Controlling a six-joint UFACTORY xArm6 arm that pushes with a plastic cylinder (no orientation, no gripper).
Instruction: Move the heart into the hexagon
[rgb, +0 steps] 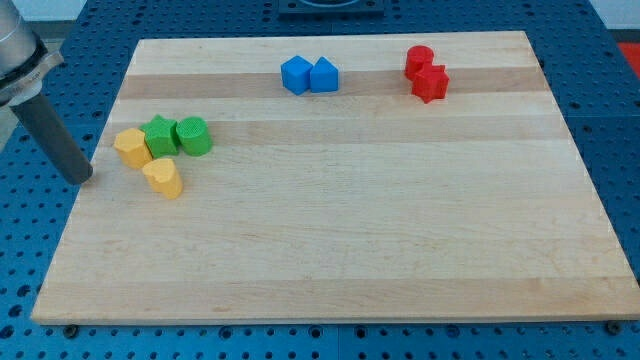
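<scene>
The yellow heart (163, 177) lies near the board's left edge. The yellow hexagon (131, 147) sits just up and left of it, nearly touching it. My tip (82, 178) is at the board's left edge, left of the heart and below-left of the hexagon, with a gap to both. The rod rises from it toward the view's top left.
A green star (160, 135) and a green cylinder (192, 136) sit right of the hexagon. Two blue blocks (309, 75) sit at the top middle. A red cylinder (419, 60) and a red block (431, 83) sit at the top right. The wooden board (350, 220) lies on a blue pegboard table.
</scene>
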